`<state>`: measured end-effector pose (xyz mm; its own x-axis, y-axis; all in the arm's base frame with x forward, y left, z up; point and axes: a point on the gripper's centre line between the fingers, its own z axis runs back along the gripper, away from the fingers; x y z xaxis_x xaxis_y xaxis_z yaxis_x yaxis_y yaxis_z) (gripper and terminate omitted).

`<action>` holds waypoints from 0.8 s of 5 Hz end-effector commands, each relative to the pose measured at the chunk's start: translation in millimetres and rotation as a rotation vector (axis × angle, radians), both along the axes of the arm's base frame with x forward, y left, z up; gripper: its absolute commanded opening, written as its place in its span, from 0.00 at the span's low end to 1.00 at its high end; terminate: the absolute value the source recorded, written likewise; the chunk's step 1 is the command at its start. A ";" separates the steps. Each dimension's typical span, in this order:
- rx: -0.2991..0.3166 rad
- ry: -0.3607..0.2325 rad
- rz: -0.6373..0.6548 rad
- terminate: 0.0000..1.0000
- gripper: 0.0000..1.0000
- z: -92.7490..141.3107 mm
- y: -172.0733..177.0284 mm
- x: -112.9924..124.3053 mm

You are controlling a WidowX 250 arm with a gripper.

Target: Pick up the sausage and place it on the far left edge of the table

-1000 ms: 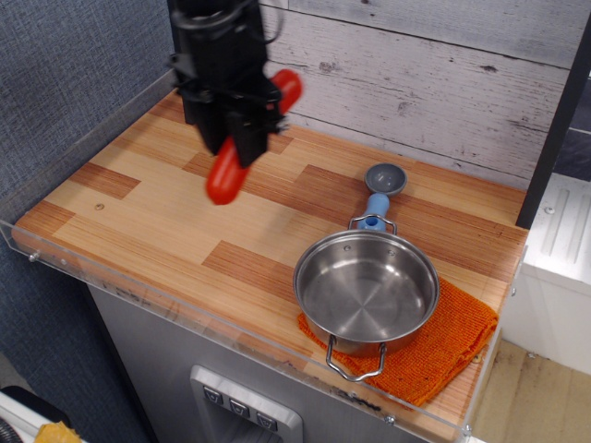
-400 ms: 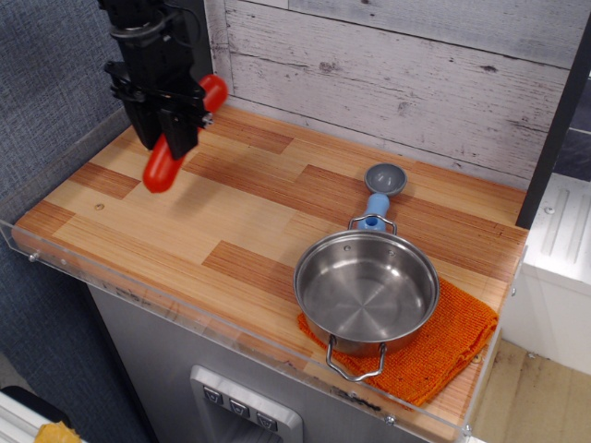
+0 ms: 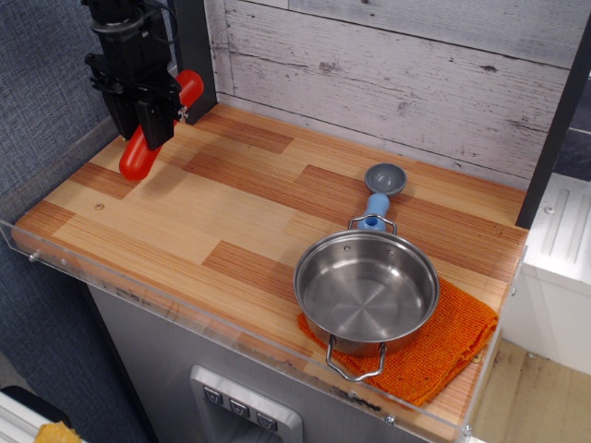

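The glossy red-orange sausage (image 3: 138,160) hangs tilted in my black gripper (image 3: 150,127), its lower end near the far left part of the wooden table (image 3: 194,221), its upper end (image 3: 189,87) sticking out to the right of the fingers. The gripper is shut on the sausage's middle and holds it just above the tabletop, near the back left corner. I cannot tell whether the lower tip touches the wood.
A steel pan (image 3: 367,288) sits on an orange knitted cloth (image 3: 454,343) at the front right. A blue-handled grey scoop (image 3: 379,189) lies behind the pan. A white plank wall stands at the back.
My gripper has carried the sausage from the table's back middle to the far left, and it now sits lower, near the back left corner.
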<state>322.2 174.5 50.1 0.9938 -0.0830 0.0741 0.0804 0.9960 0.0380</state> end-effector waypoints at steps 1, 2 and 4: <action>-0.030 0.020 0.013 0.00 0.00 -14.9 -17.8 -2.3; -0.049 0.032 0.021 0.00 1.00 -17.7 -24.0 -1.6; 0.000 -0.015 0.003 0.00 1.00 28.4 -38.6 -10.7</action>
